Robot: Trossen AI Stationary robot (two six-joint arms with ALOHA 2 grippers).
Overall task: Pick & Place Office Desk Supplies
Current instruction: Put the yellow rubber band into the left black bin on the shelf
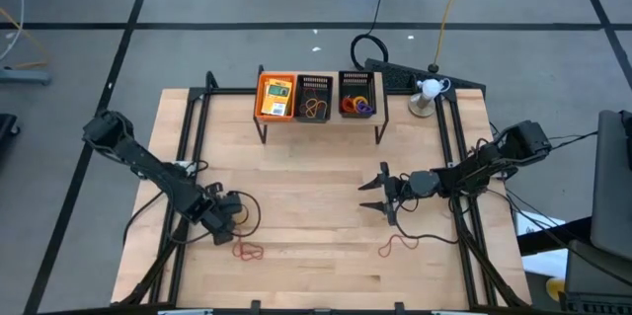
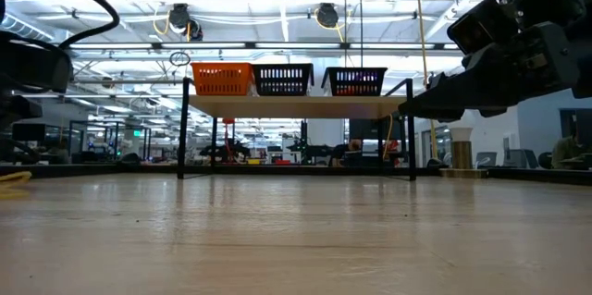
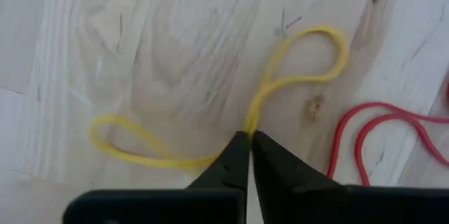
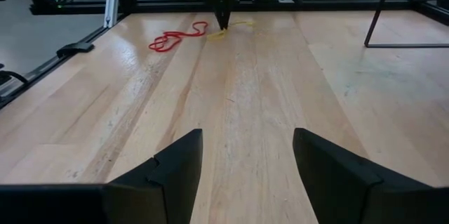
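My left gripper (image 3: 249,134) is at the table's near left (image 1: 235,213), shut on a thin yellow rubber band (image 3: 210,112) that lies in a figure-of-eight on the wood. A red rubber band (image 3: 379,136) lies just beside it (image 1: 249,251). A second red band (image 1: 396,246) lies near the front right. My right gripper (image 4: 245,150) hovers open at mid-table right (image 1: 363,196), fingers pointing toward the left arm, touching nothing. Yellow packets with green labels sit in the orange tray (image 1: 276,96). My left gripper pinches the yellow band at its crossing point (image 3: 250,120), between the two loops, with only the fingertips on it. The fingers come from above, pointing down. Both loops still lie flat and slack on the table.
A raised shelf (image 1: 321,119) on thin black legs stands at the far edge, carrying the orange tray and two black mesh trays (image 1: 314,98) (image 1: 357,96) with bands and coloured rings. A small white stand (image 1: 427,93) is at the far right. Bare wood lies between the arms.
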